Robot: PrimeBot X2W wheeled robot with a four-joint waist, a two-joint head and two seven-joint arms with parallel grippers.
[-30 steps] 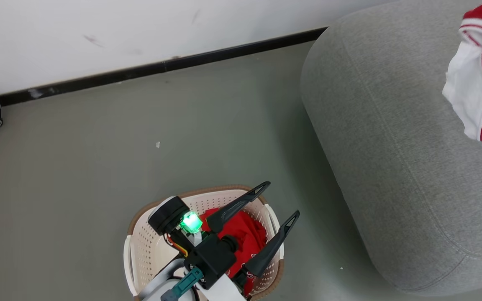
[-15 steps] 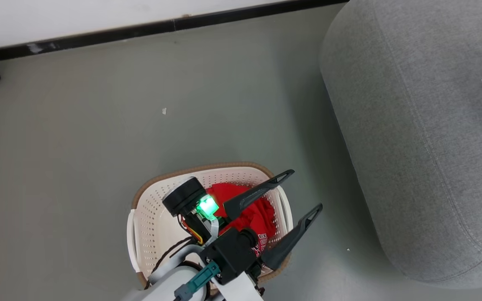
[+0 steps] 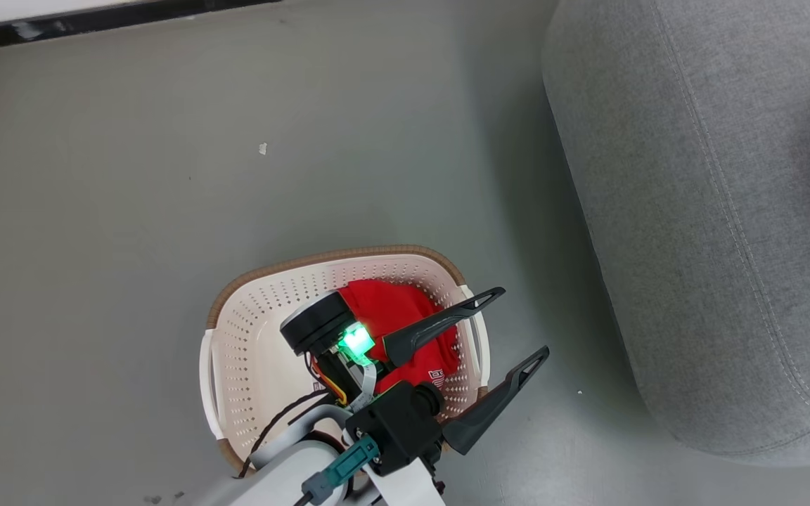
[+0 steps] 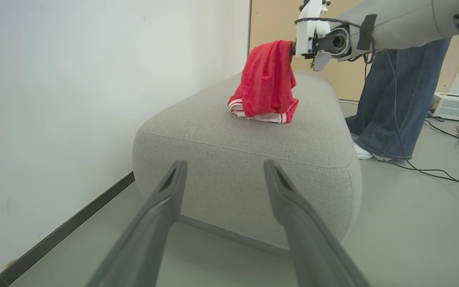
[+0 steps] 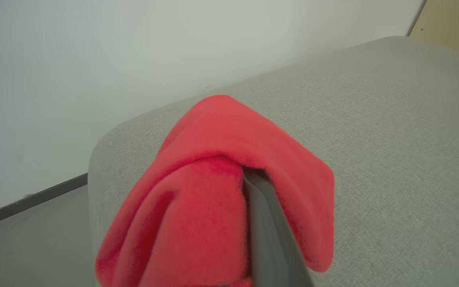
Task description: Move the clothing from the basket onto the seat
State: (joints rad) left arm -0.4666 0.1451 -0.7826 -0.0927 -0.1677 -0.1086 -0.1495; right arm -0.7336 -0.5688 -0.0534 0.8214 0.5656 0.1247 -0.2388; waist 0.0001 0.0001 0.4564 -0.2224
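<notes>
The left hand (image 3: pixel 522 322) is seen in the head view above the right side of the basket (image 3: pixel 250 330), its two dark fingers spread wide with nothing held between them. One finger is laid across the view over a red garment (image 3: pixel 391 316), and the other is seen past the brown rim, over the grey floor (image 3: pixel 166 176). That red garment is bunched in the right half of the basket, against the perforated wall, and a small white print is shown at its lower edge. The basket is set on the floor near the rounded end of the seat (image 3: pixel 693 246), apart from it. In the left wrist view the same open fingers (image 4: pixel 173 191) are pointed toward the end of the seat (image 4: pixel 245 159). On top of the seat a second red garment (image 4: pixel 267 79) is hung from the right hand (image 4: pixel 293 48), with its white-striped hem resting on the grey fabric. The right hand (image 5: pixel 255 187) is closed on this second red garment (image 5: pixel 213 179), which is draped over the fingers above the seat (image 5: pixel 393 119). Beyond the seat, a person's legs in blue jeans (image 4: pixel 393 99) are seen standing on the floor. Cables and a white box (image 4: pixel 456 105) are seen lying beside them.
</notes>
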